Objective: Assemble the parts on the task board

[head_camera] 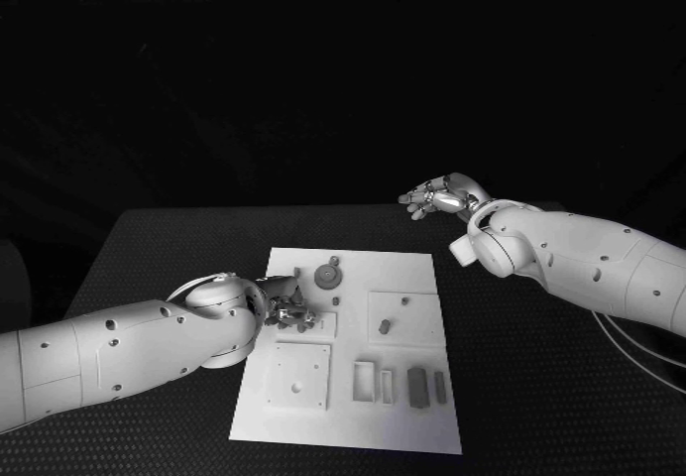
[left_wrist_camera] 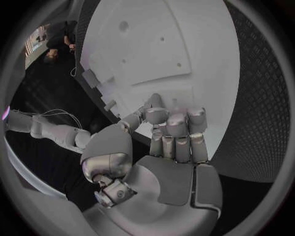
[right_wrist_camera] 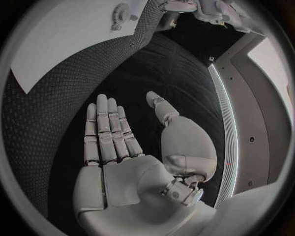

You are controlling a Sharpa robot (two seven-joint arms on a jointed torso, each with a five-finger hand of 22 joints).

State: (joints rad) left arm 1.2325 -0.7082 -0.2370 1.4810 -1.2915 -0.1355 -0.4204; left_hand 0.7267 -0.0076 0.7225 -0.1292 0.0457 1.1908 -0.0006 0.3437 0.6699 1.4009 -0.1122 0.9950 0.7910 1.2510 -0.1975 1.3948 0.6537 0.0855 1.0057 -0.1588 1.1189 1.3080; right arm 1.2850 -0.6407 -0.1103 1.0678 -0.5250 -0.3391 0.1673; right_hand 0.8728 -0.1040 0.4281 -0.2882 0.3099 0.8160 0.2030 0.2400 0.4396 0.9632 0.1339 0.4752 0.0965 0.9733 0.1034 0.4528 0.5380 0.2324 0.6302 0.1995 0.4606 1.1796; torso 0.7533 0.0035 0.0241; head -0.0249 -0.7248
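Note:
The white task board [head_camera: 407, 297] lies in the middle of the black table. A round toothed part [head_camera: 329, 275] stands near its far end, and a small dark part [head_camera: 384, 324] sits in a square field to the right. My left hand [head_camera: 290, 309] is low over the board's left side, fingers [left_wrist_camera: 176, 132] curled in with the thumb against them; a small part is most likely held between them. My right hand [head_camera: 443, 196] hangs in the air beyond the board's far right corner, its fingers [right_wrist_camera: 107, 130] together and slightly bent, the thumb apart, holding nothing. The board [right_wrist_camera: 61, 39] and the toothed part [right_wrist_camera: 120, 12] lie ahead of this hand.
A square plate with small holes [head_camera: 300, 375] sits at the board's near left. Several narrow upright pieces and slots [head_camera: 400, 385] line the near right. Bare black table [head_camera: 543, 397] lies to the right of the board, under my right forearm.

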